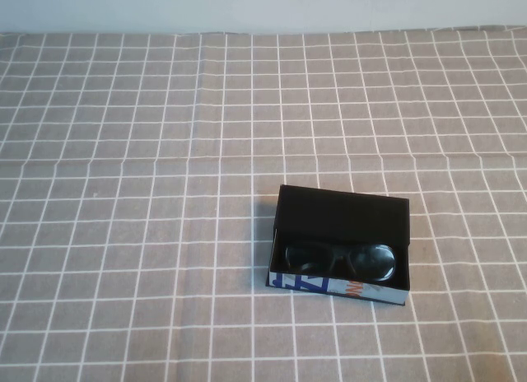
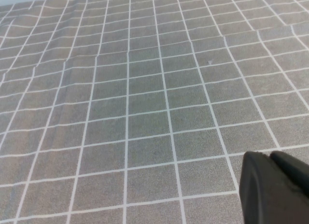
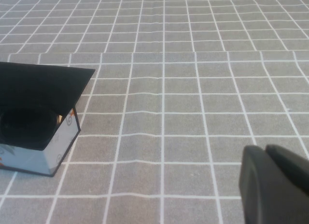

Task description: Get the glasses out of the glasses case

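The glasses case [image 1: 342, 217] lies open on the checked cloth, right of centre toward the near edge, its black flap lid raised behind. The black glasses [image 1: 342, 262] lie inside it, lenses facing the near side. The case's white front side with blue and orange print [image 1: 329, 285] faces me. The case also shows in the right wrist view [image 3: 41, 108], interior dark. My right gripper [image 3: 270, 154] is shut, hovering over bare cloth apart from the case. My left gripper [image 2: 268, 159] is shut over bare cloth. Neither arm shows in the high view.
A grey cloth with a white grid [image 1: 165, 151] covers the whole table, with slight creases across the middle. A pale wall [image 1: 263, 7] runs along the far edge.
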Controlling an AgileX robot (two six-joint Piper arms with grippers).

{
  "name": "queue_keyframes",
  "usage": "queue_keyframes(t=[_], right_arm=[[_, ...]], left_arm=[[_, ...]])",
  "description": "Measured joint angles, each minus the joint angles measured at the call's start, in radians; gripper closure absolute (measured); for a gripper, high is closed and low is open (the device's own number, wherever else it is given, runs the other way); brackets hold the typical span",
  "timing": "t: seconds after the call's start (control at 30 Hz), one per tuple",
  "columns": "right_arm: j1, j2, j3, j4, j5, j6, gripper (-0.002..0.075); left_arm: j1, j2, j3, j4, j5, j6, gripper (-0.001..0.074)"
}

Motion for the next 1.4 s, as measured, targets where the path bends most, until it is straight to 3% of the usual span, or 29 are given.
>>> queue_keyframes(t=[0.87,1.2,1.4], right_arm=[[0.000,0.000,0.000,0.040,0.000,-0.001,0.0743],[0.000,0.000,0.000,0.362,0.000,-0.001,0.0743],[0.000,0.000,0.000,0.689,-0.012,-0.001,0.0743]], left_arm=[[0.000,0.000,0.000,0.000,0.000,0.000,0.0739],[0.000,0.000,0.000,0.000,0.000,0.000,0.0739],[0.000,0.000,0.000,0.000,0.000,0.000,0.0739]])
